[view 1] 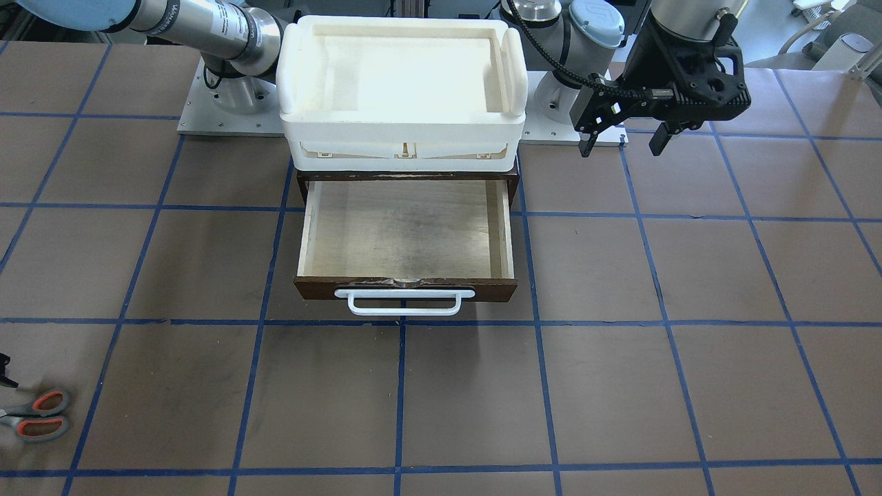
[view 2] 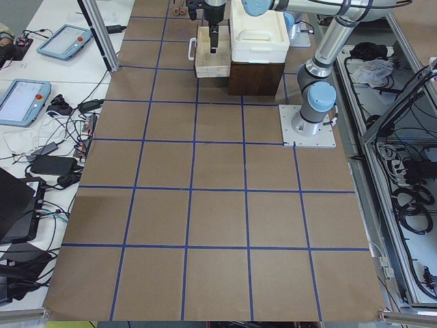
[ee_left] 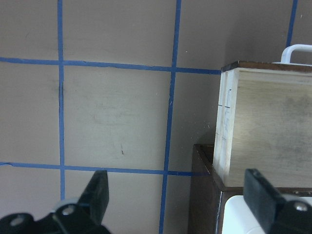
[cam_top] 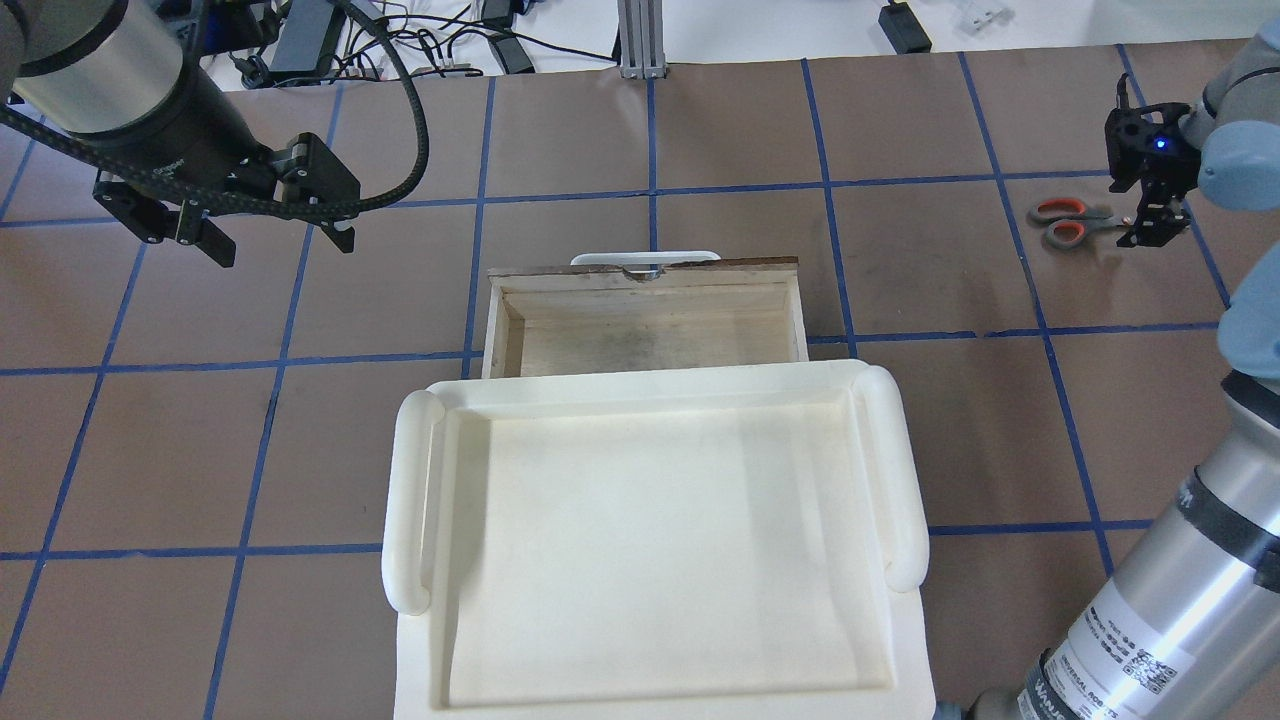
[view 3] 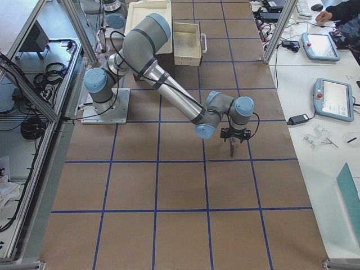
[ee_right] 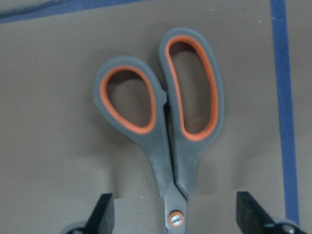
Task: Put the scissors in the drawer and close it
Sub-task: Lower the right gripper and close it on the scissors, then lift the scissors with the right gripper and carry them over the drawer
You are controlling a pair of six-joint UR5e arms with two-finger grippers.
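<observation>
- Left gripper (view 1: 622, 146) hangs raised, pointing straight down; fingers (ee_left: 97, 190) spread wide, nothing between them
- Right arm (view 3: 169, 84) stretched far out; right gripper (cam_top: 1150, 228) low, pointing down; fingers (ee_right: 103, 210) parted

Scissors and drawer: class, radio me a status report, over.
Left hand open, hovering beside drawer. Right hand open over scissors, flat on table, not gripped. Drawer pulled out, empty. White tray on top, opening unblocked.

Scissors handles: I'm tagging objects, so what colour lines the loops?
Orange-red lining on the scissors, grey outside; best in the right wrist-mounted view.
</observation>
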